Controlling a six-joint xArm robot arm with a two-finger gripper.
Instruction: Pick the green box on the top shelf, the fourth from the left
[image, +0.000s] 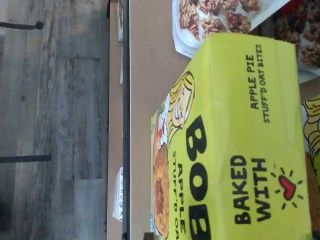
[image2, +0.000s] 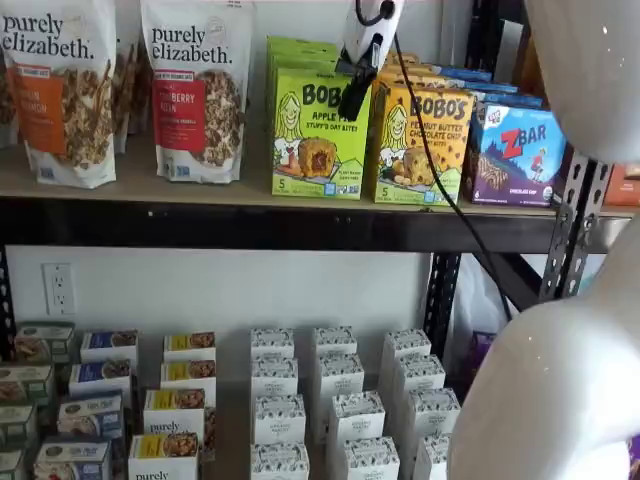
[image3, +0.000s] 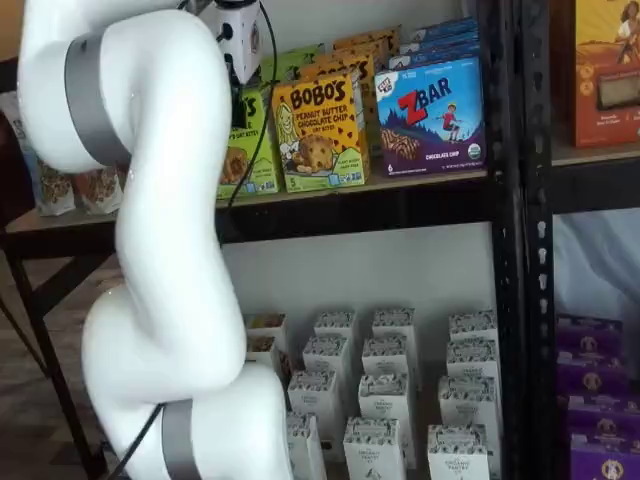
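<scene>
End effector (image2: 352, 100) hangs in front of the green box (image2: 318, 133) on the top shelf (image2: 200, 222). In a shelf view only its white body and one black finger show, angled down across the box's upper right corner. Can't tell whether the fingers are spread or pressed together. The other shelf view shows just the white body behind the arm (image3: 150, 250); fingers hidden there, and the arm covers much of the green box (image3: 248, 140).

Wrist view sees only dark fingertips at its bottom edge. It does give the close-up the shelf views lack: the green box (image: 235, 145) fills most of the picture, turned sideways. Lime-green carton, black "BOB" lettering, "APPLE PIE STUFF'D OAT BITES", "BAKED WITH" plus a red heart, cartoon blonde girl, pastry picture. Tan board of the top shelf (image: 145, 100) beneath it, grey wood floor (image: 55, 125) past the edge.

Placement: box stands upright at the shelf's front edge, more green boxes stacked behind it. Just beside it on one side is the yellow-orange Bobo's box (image2: 420, 145), then the blue ZBar box (image2: 517, 155). On the other side are two Purely Elizabeth granola bags (image2: 198, 85). White cartons (image2: 340, 400) fill the lower shelf.
</scene>
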